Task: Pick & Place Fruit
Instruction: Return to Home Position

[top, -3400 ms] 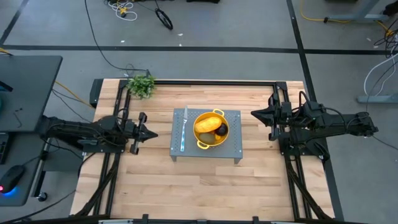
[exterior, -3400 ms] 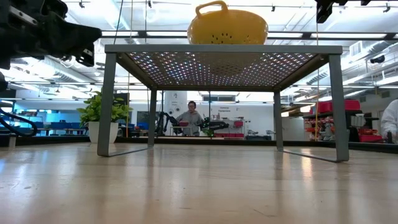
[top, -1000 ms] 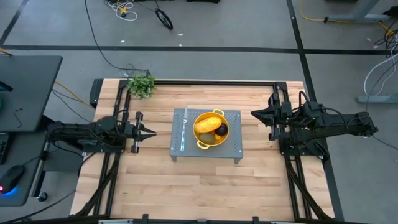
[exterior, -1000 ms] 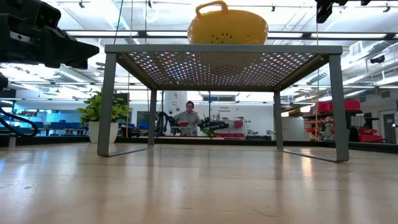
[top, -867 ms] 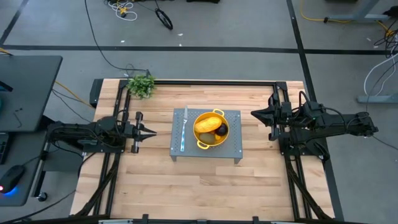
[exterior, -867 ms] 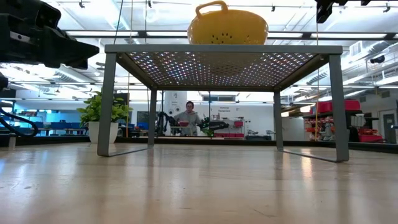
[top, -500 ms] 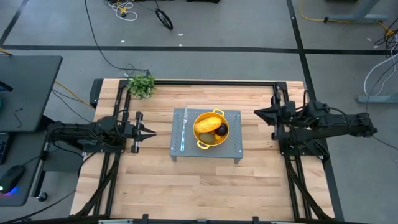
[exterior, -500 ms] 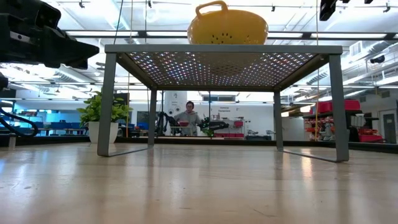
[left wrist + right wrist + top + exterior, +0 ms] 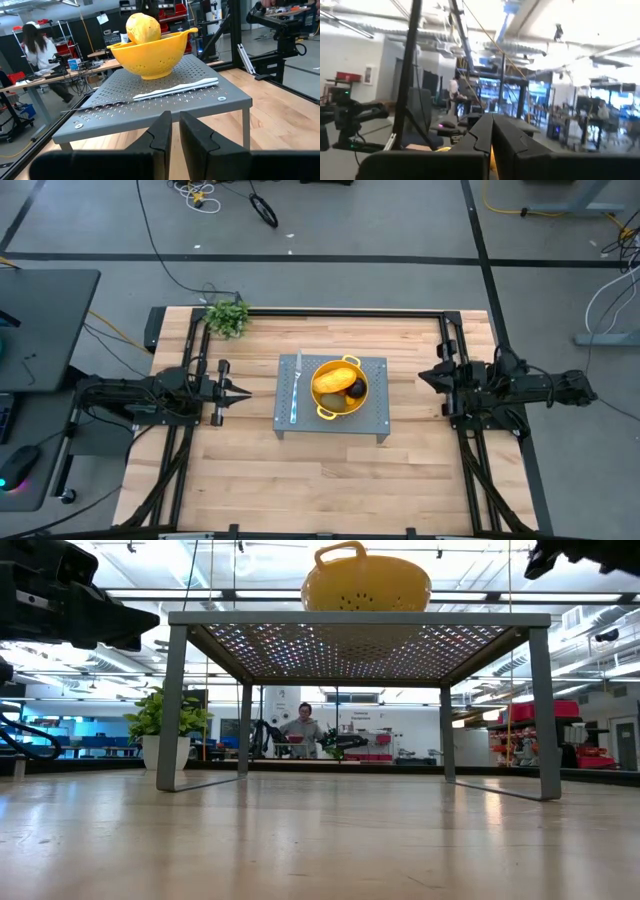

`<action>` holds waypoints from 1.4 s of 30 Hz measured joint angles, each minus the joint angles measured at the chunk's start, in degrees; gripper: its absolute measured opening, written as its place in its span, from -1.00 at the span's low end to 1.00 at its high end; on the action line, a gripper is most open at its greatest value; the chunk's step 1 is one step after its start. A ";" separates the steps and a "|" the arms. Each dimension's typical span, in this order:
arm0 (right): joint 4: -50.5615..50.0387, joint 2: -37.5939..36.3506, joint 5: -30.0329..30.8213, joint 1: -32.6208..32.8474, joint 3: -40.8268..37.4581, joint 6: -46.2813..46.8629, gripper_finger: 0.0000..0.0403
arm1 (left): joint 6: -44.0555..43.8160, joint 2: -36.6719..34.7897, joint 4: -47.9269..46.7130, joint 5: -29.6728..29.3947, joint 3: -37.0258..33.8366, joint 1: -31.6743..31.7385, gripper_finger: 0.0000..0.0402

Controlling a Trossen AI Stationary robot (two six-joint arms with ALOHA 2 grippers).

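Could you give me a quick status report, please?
Left claw slightly open, empty, left of the shelf. Right claw shut, empty, right of it. Fruit in yellow strainer on shelf, knife alongside. Nothing obstructing.

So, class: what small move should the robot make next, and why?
Probably just ease the right arm down to rest. The fruit lies in the colander on the shelf, the knife beside it, and the left gripper is slightly open and the right gripper shut, both empty, clear of the shelf; the right sits above shelf height.

Count: 1 shelf (image 9: 374,416), 1 strainer bowl (image 9: 366,585), 1 knife (image 9: 296,392), 1 leafy plant (image 9: 228,315). Visible fruit: 1 mango (image 9: 331,379), 1 plum (image 9: 356,389), 1 greenish oval (image 9: 345,402).
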 joint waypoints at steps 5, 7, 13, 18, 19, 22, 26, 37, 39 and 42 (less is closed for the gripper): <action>2.89 -3.38 -0.80 0.00 -5.01 -1.14 -0.92 | 0.00 0.00 0.02 0.00 0.00 0.00 -0.77; 2.81 -4.70 -0.81 -0.04 -6.66 -1.41 -0.92 | -0.01 0.00 0.02 0.01 0.00 0.00 -0.77; 2.85 -8.59 -2.69 -2.03 -11.13 -1.52 -0.92 | 0.00 0.00 0.02 0.00 0.00 0.00 -0.77; 2.86 -10.97 -4.18 -4.09 -13.81 -1.52 -0.92 | 0.00 0.00 0.02 0.00 0.00 0.00 -0.77; 2.86 -11.43 -4.16 -4.20 -14.50 -1.52 -0.92 | 0.00 0.00 0.02 0.00 0.00 0.00 -0.77; 0.03 -12.43 -4.23 -4.22 -14.92 -1.41 -0.92 | -0.02 -0.02 0.04 0.00 0.00 0.00 -0.77; -3.02 -12.86 -4.20 -4.22 -14.92 -1.17 -0.92 | -0.01 -0.02 0.04 0.01 0.00 0.00 -0.77; -15.55 -14.49 -2.79 -4.22 -14.92 -1.06 -0.92 | 0.00 -0.02 0.04 0.02 0.00 0.00 -0.77; -17.31 -14.48 -2.21 -4.22 -14.92 -1.06 -0.92 | 0.00 -0.02 0.03 0.02 0.00 0.02 -0.77; -18.46 -14.48 -1.59 -4.22 -14.92 -0.73 -0.92 | 0.00 -0.02 0.02 0.02 0.00 0.00 -0.77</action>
